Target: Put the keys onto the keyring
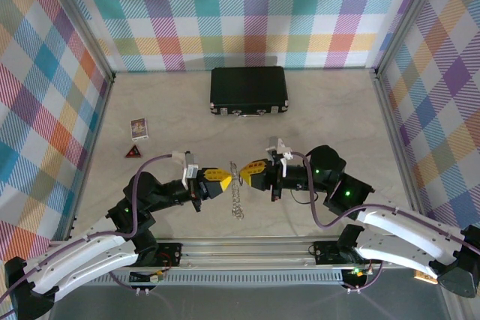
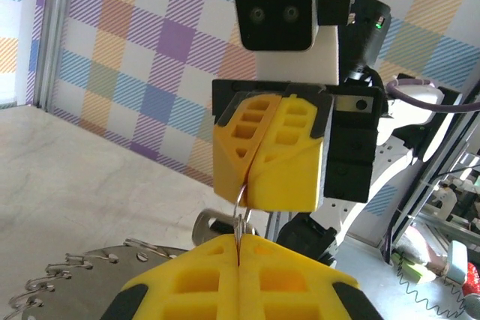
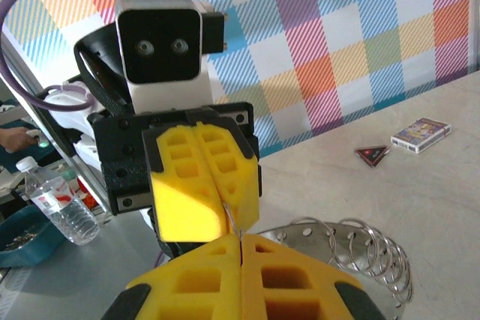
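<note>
Both claws meet tip to tip above the surface [image 1: 322, 121], mid-workspace, prob. so each can pinch one side of the keyring [image 2: 238, 201] & hold it up w/ room to work it. Left claw [image 1: 225, 179] is clenched on the thin wire loop; right claw [image 1: 247, 174] is clenched too, apparently on the same loop from the opp. side. The keyring is a slim greyish oval, barely visible betw. the two claws. A metal plate edged with wire rings hangs just below the pinch. In the wrist views it looks like bright metal with holes & wire coils. Whether any keys are threaded on yet: can't tell.
</note>
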`<state>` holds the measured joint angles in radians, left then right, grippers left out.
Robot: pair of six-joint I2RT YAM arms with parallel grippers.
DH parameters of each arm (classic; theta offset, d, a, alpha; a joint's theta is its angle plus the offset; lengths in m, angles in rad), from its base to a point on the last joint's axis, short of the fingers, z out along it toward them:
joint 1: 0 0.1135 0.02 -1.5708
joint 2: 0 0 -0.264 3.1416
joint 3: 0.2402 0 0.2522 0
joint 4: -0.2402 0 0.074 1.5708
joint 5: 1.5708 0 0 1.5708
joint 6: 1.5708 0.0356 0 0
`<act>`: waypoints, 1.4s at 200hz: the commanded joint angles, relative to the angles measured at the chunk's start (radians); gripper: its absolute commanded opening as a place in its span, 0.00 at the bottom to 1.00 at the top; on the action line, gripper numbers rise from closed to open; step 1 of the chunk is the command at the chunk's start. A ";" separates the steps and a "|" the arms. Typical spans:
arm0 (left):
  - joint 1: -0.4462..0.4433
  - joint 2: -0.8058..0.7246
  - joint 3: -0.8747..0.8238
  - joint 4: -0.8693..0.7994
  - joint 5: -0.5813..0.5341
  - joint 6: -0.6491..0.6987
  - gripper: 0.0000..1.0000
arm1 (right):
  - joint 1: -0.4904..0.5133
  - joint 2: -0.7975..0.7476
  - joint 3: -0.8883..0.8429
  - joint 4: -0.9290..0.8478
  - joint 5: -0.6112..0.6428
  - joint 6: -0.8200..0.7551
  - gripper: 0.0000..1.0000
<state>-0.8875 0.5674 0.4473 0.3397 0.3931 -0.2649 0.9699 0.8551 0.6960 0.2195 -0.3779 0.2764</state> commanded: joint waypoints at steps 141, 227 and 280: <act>0.010 -0.026 -0.009 0.058 -0.031 0.026 0.00 | 0.006 0.016 0.004 0.049 -0.019 0.041 0.00; 0.010 -0.020 -0.015 0.073 -0.027 0.030 0.00 | 0.006 0.008 0.003 0.055 -0.010 0.079 0.00; 0.010 -0.031 -0.022 0.076 -0.030 0.033 0.00 | 0.005 0.002 -0.007 0.071 -0.003 0.101 0.00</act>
<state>-0.8875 0.5526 0.4316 0.3443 0.3729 -0.2470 0.9699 0.8734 0.6853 0.2523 -0.3779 0.3557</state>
